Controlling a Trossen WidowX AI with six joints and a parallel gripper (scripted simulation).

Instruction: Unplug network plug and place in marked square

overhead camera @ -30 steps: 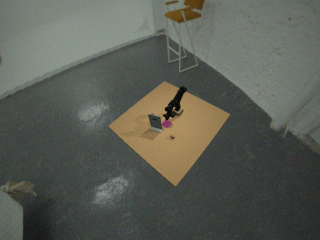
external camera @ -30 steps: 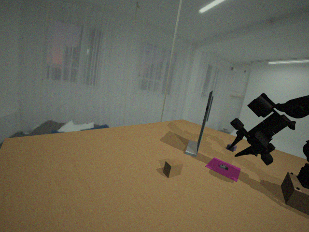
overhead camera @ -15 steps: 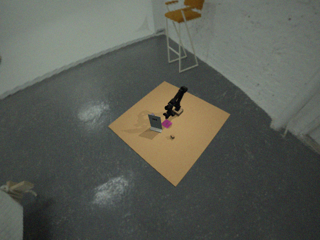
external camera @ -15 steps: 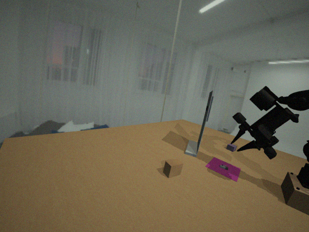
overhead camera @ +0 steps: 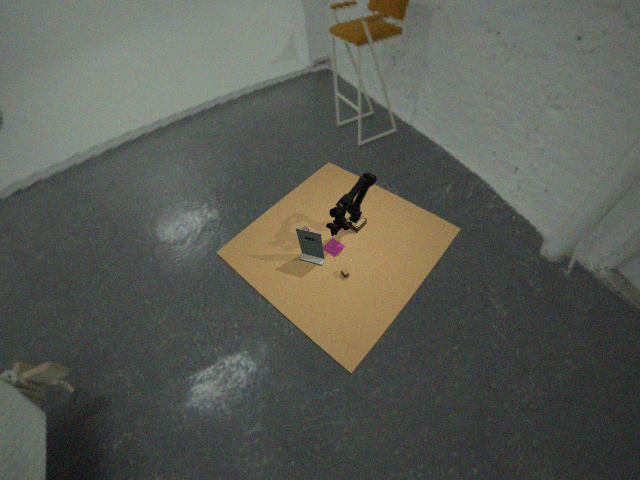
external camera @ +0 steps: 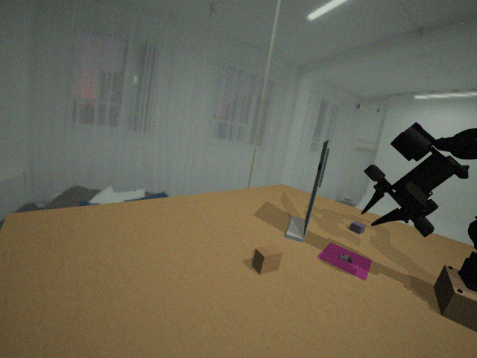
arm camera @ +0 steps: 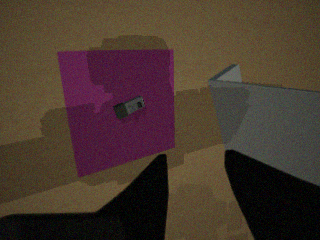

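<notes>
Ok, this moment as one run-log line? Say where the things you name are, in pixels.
grey plug [overhead camera: 333, 247] [external camera: 345, 257] [arm camera: 129, 107]: lying on magenta square [overhead camera: 327, 247] [external camera: 328, 252] [arm camera: 150, 132] | black claw [overhead camera: 332, 231] [external camera: 367, 219] [arm camera: 195, 159]: open, raised, touching nothing | upright grey panel [overhead camera: 310, 246] [external camera: 315, 189] [arm camera: 272, 120]: plug out

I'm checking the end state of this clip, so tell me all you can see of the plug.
The plug is a small, blocky, oblong piece, light grey at one end and darker at the other, with a small dark mark on the lighter part. It looks like plastic. It lies on the magenta square, well inside its edges and out of the socket. The gripper is clear of it.
</notes>
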